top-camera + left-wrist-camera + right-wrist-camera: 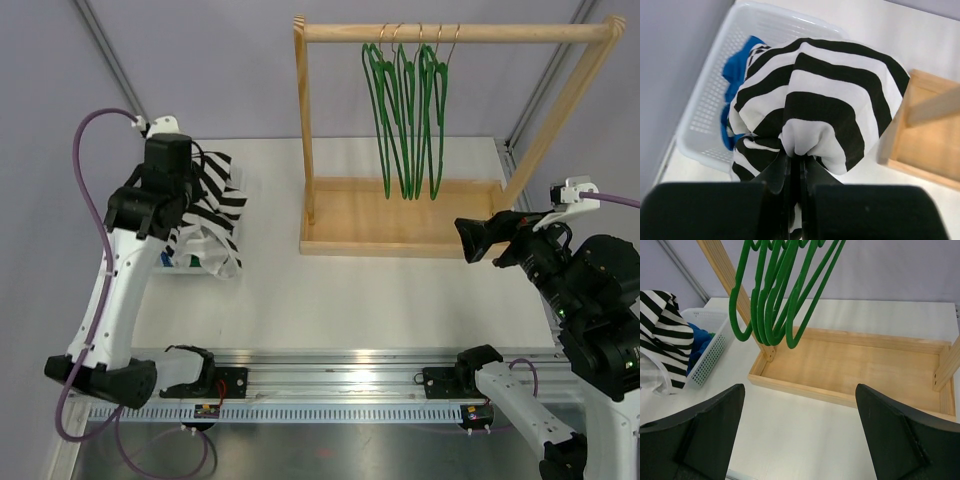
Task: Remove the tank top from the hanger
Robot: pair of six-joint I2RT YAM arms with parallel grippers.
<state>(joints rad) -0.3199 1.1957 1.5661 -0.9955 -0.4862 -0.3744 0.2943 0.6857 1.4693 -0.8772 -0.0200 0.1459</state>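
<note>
A white table (350, 300) carries a wooden rack (455, 33) at its far right, its rod holding a tight cluster of green hangers (408, 120) whose lower ends dangle above the rack's shallow tray base (400, 215). At the table's left edge sits a white perforated basket (705, 110) with a crumpled blue cloth (737, 70) lying inside against its left wall.

The black-and-white striped tank top (830, 100) is off the rack and well apart from the hangers, bunched at the left side of the table over the basket. It covers the basket's right portion in the left wrist view. Whether its lower folds rest on the basket's rim or on the table cannot be told.

The left gripper (799, 165) has its fingers pressed together on a gathered fold of the tank top, the fabric billowing out from the pinch. The right gripper (797, 390) hangs at the right side of the table near the rack's near right corner, its fingers spread wide with nothing between them, facing the tray and the hangers.
</note>
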